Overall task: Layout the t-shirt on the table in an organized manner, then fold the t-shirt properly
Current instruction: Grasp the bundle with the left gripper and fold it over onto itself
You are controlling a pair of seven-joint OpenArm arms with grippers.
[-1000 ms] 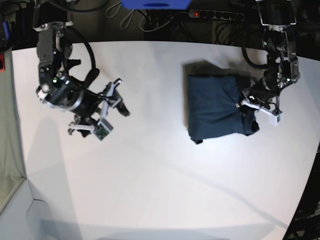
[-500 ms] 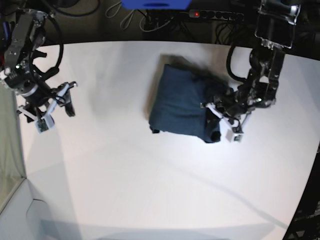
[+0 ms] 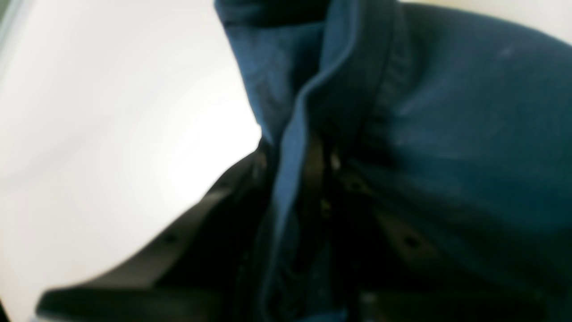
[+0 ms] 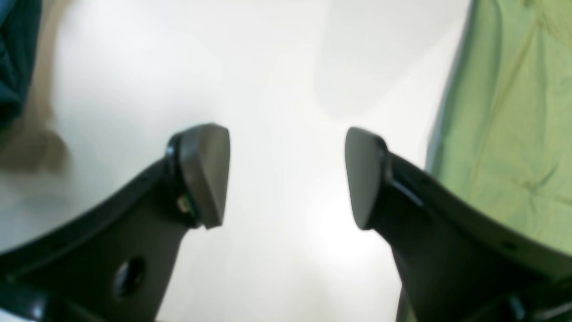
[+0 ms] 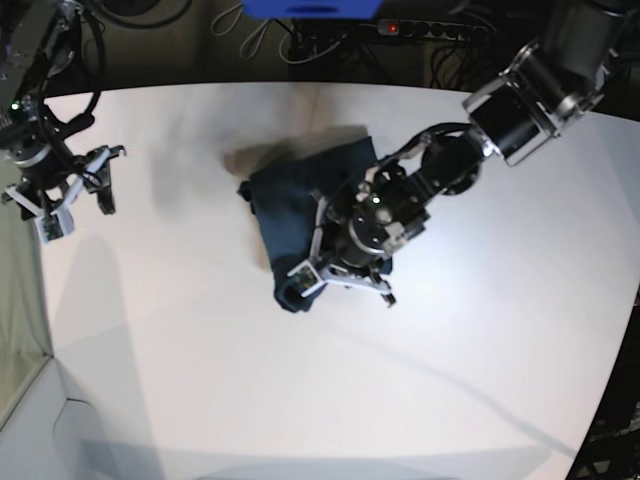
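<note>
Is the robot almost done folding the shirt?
Hard to say. The t-shirt is bunched into a small, loosely folded bundle near the middle of the table, not spread flat, and its edges look uneven. Right now the left gripper is shut on the t-shirt, with cloth pinched between its fingers. The right gripper is open and empty, off by the table's edge. A neat fold, squared up and let go, is not yet done.

Bunched t-shirt mid-table, left end effector gripping it

Base view looks down from above on the whole table; both wrist views sit close, sharing its white top
</note>
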